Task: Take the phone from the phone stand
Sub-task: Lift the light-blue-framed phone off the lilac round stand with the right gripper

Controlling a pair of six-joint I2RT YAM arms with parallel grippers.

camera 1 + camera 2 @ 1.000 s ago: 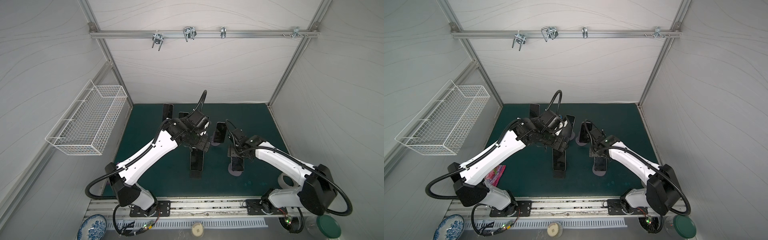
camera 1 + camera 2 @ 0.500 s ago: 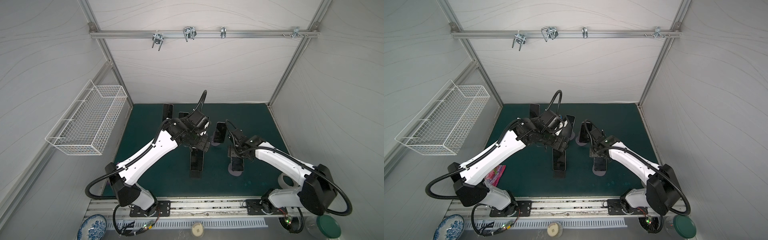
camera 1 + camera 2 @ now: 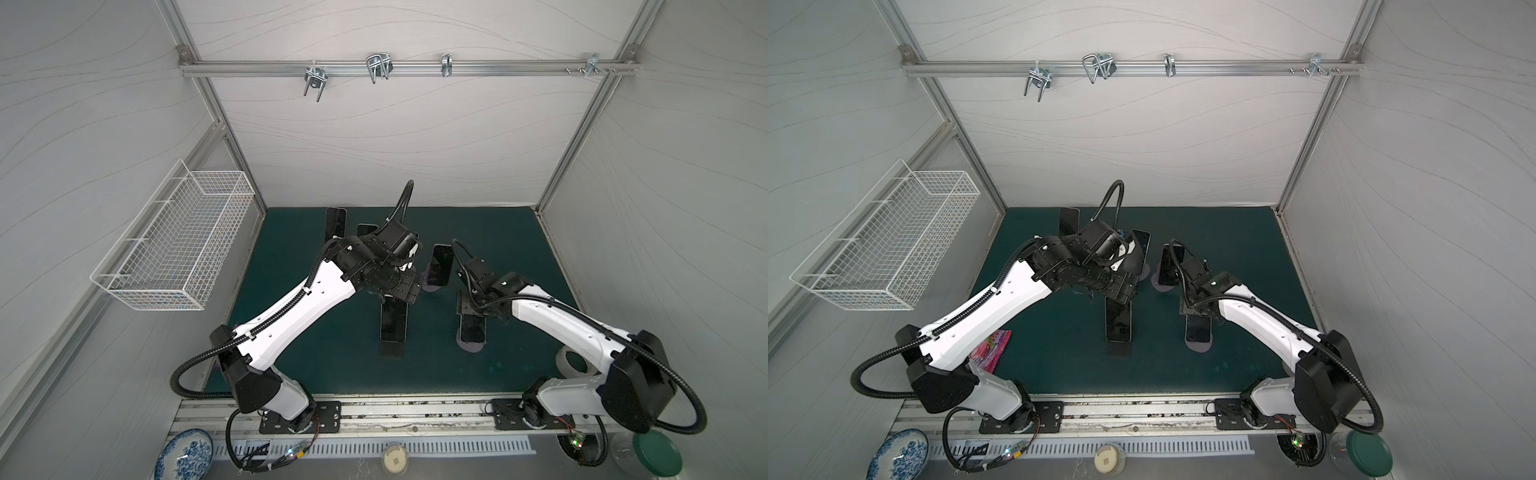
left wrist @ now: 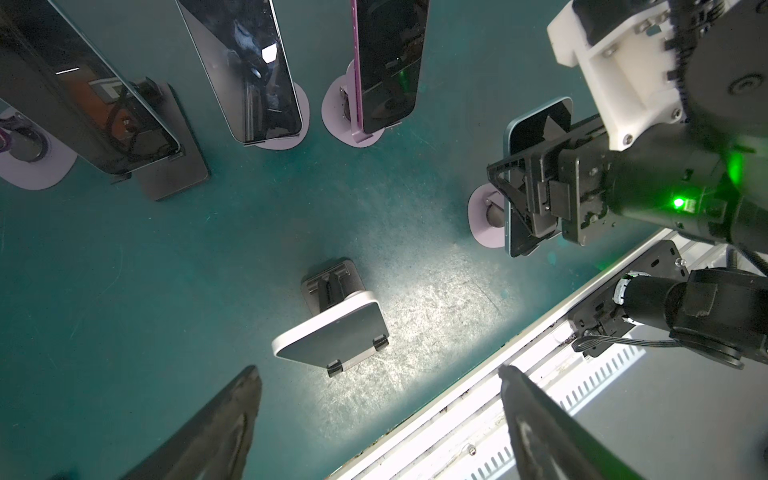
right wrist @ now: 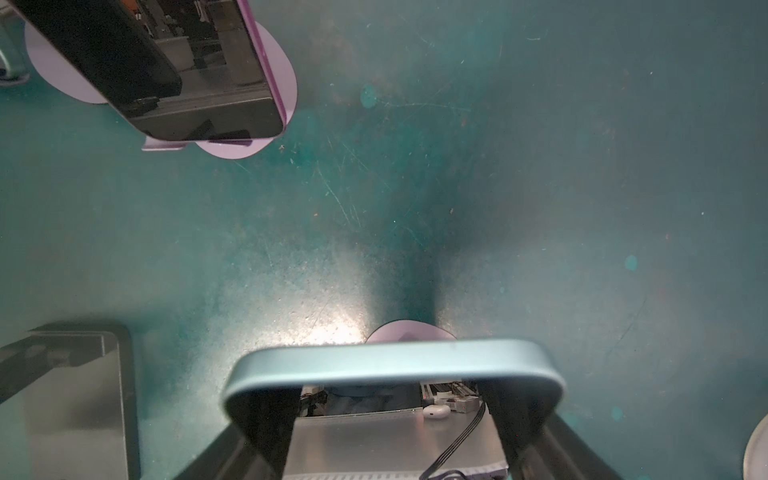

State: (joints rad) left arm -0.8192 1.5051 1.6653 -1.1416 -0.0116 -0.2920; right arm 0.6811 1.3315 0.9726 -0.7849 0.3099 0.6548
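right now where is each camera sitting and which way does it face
Both top views: high above the arms' bases, looking down and back over the green mat; left arm and right arm show whole.
Left wrist: on the left arm, looking down at the mat; shows the left tool and the right tool.
Right wrist: on the right arm, looking down; right tool straddling the blue phone.
Shared: both wrist views show the blue phone and purple-edged phone.

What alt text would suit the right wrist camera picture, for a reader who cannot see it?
The top edge of a light-blue phone sits between the two dark fingers of the right hand, with a lilac stand base peeking out behind it. Beyond, on a green mat, a purple-edged phone stands on another lilac stand.
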